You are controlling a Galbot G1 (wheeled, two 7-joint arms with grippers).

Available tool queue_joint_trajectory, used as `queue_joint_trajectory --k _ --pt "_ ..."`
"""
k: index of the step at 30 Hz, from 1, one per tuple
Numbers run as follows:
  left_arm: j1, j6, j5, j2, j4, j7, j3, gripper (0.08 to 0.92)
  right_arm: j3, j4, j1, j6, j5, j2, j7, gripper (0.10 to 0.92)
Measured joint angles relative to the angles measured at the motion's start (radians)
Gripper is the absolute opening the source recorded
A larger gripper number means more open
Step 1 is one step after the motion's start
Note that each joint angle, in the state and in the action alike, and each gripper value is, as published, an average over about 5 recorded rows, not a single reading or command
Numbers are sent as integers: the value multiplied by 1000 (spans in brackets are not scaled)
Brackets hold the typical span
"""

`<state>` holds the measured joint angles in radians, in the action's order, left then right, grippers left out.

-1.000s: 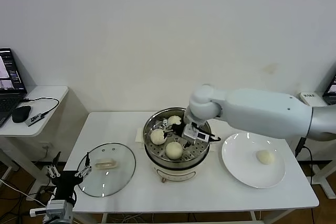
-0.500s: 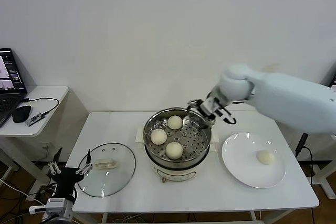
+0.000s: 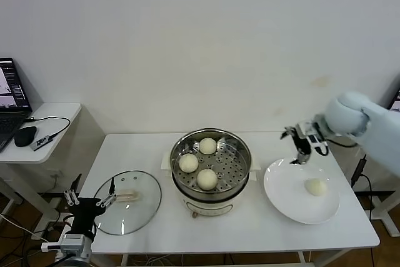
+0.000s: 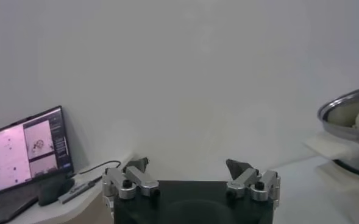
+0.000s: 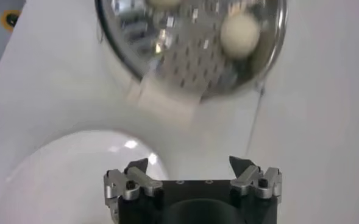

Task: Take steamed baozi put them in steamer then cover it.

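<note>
The steel steamer [image 3: 230,166] on its cream pot base stands mid-table with three steamed baozi in it: one at the back [image 3: 208,146], one on the left [image 3: 188,162], one at the front [image 3: 207,179]. Another baozi [image 3: 316,186] lies on the white plate [image 3: 278,186] to the right. My right gripper [image 3: 294,145] hangs open and empty over the plate's far left edge; its wrist view shows its open gripper [image 5: 188,165], the steamer [image 5: 185,58] and a baozi [image 5: 239,33]. The glass cover [image 3: 140,214] lies flat on the table's left. My left gripper [image 3: 90,197] waits open beside the cover.
A side desk at the left carries a laptop [image 4: 27,149], a mouse [image 3: 25,136] and a cable. The steamer's rim [image 4: 344,115] shows far off in the left wrist view. The table's front edge runs close below the cover and the plate.
My right gripper has swung right from the steamer to the plate's edge, empty. The back baozi stays in the steamer. The left arm has barely shifted.
</note>
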<state>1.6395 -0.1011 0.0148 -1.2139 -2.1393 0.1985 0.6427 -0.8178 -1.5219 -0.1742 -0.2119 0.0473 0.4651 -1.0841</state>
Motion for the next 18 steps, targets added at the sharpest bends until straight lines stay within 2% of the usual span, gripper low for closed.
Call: queue_joint_trajectory --k 8,18 --pt "14 -1 -6 -1 5 0 7 823 219 93 242 25 101 -17 -29 823" --pt "24 -1 -10 -6 12 -1 18 823 382 238 415 59 210 47 -38 823"
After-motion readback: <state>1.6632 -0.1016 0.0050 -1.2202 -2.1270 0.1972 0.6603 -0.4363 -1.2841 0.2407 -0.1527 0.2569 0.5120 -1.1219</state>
